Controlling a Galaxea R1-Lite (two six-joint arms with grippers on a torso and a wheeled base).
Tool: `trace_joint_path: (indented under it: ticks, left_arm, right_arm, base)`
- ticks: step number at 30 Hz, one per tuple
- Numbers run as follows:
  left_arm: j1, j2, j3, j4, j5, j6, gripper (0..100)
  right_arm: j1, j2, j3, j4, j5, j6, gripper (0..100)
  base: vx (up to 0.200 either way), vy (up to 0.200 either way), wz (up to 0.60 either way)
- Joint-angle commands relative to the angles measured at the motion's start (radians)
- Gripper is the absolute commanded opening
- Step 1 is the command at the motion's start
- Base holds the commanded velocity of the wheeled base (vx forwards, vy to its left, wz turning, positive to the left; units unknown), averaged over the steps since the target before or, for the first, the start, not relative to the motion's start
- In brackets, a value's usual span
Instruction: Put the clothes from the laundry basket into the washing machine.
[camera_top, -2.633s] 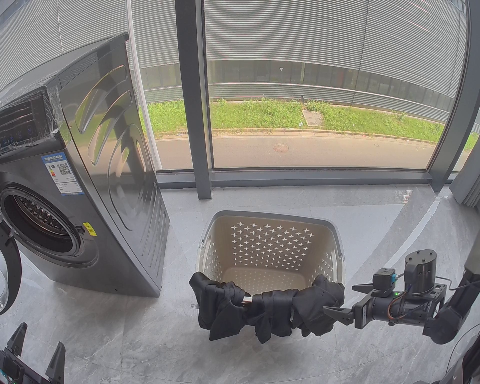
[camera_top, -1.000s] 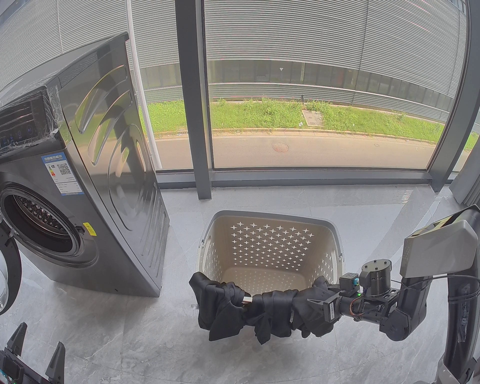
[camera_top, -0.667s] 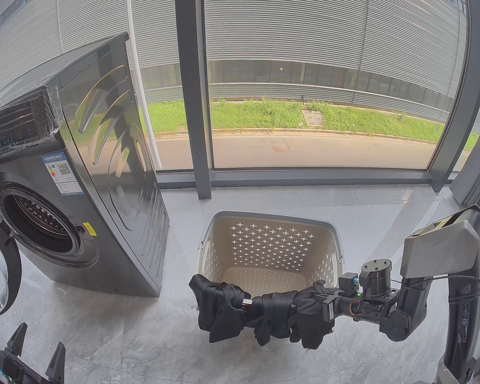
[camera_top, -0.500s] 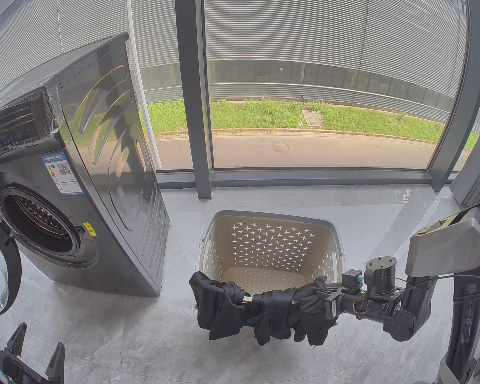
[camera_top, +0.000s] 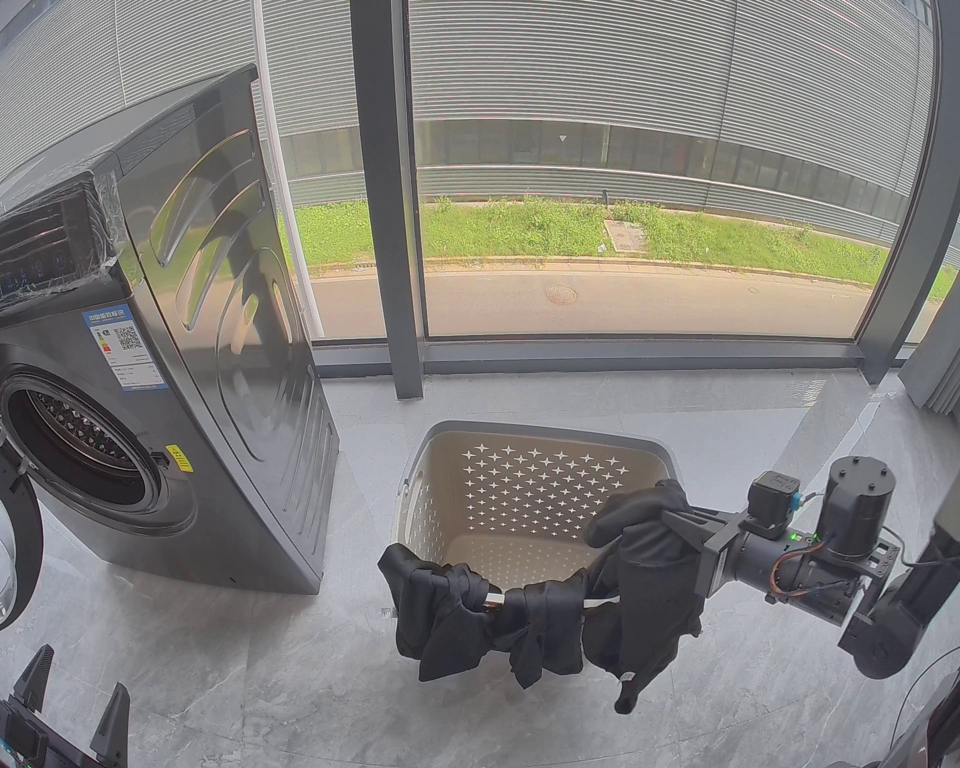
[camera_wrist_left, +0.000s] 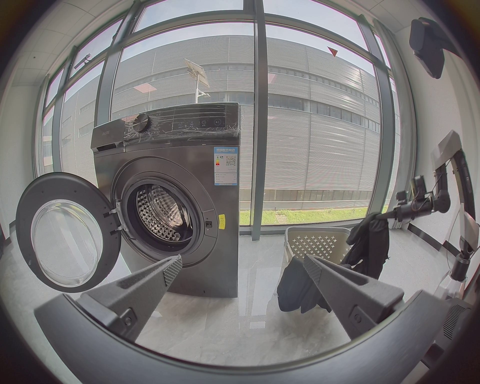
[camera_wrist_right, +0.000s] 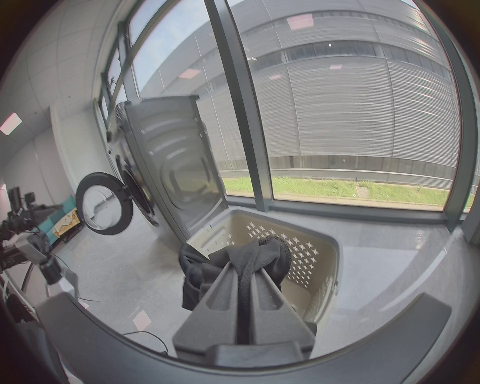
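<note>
Well off from the right gripper (camera_top: 672, 520), toward the robot's left and just ahead of the left gripper (camera_top: 78, 690): washing machine (camera_top: 150, 350), round door (camera_wrist_left: 65, 232) swung wide, drum (camera_wrist_left: 160, 212) open to the room. Directly under and just beyond the right gripper: laundry basket (camera_top: 540, 440), pale and perforated. Strung along the basket's near rim and up into the right gripper: black clothes (camera_top: 500, 620), one end pinched between the right fingers and raised above the rim, a long tail hanging below them, the rest bunched over the rim toward the left gripper's side. Cannot tell whether one garment or several tangled together.

Left gripper: low, well short of the basket, spread wide, holding nothing.

Handling, as a judgement: soft, limp and light, with no shape of its own, so likely to sag, swing and trail from the held point. Possibly caught or wound on the rim, so apt to drag the light basket along if pulled sideways. Best taken at a thick bunched fold rather than a thin edge, then lifted straight up until free of the rim before carrying toward the drum.

Against 2.6 s ago: then spread and standing just off the cloth's right end, touching nothing. By a second ago, pushed into that end. Now clamped on it and higher, with that end pulled off the rim and a strip of pale rim bared beneath. Left end of the cloth, basket, machine and left gripper as before.
</note>
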Motion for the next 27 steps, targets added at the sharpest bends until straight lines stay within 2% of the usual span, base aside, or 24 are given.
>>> trace_joint_path:
  ticks: [1,2,5,10,14,16,24,27]
  left_arm:
    - [0.0,-0.018,0.016,0.0,0.002,-0.001,100]
    - [0.0,-0.018,0.016,0.0,0.003,-0.001,100]
    - [0.0,-0.018,0.016,0.0,0.003,-0.001,100]
    - [0.002,-0.018,0.016,0.001,0.0,0.006,100]
    - [0.0,-0.018,0.016,0.0,0.002,-0.004,100]
    - [0.0,-0.018,0.016,0.0,0.002,-0.005,100]
    - [0.0,-0.018,0.016,0.0,0.003,-0.005,100]
    - [0.0,-0.018,0.016,0.0,0.003,-0.004,100]
  right_arm:
    - [0.096,-0.298,-0.011,0.092,0.0,0.013,0]
    - [0.097,-0.305,-0.015,0.1,-0.002,0.013,0]
    - [0.092,-0.391,-0.088,0.21,-0.042,0.013,0]
    - [0.094,-0.451,-0.137,0.289,-0.053,0.013,0]
    - [0.096,-0.457,-0.201,0.279,-0.146,0.024,0]
    - [0.1,-0.462,-0.215,0.278,-0.178,0.028,0]
    - [0.085,-0.485,-0.197,0.289,-0.191,0.028,0]
    - [0.083,-0.483,-0.195,0.289,-0.192,0.028,0]
  base:
    - [0.0,0.0,0.0]
    - [0.0,0.0,0.0]
    - [0.0,0.0,0.0]
    - [0.0,0.0,0.0]
    - [0.0,0.0,0.0]
    - [-0.1,0.0,0.0]
    - [-0.2,0.0,0.0]
    - [0.0,0.0,0.0]
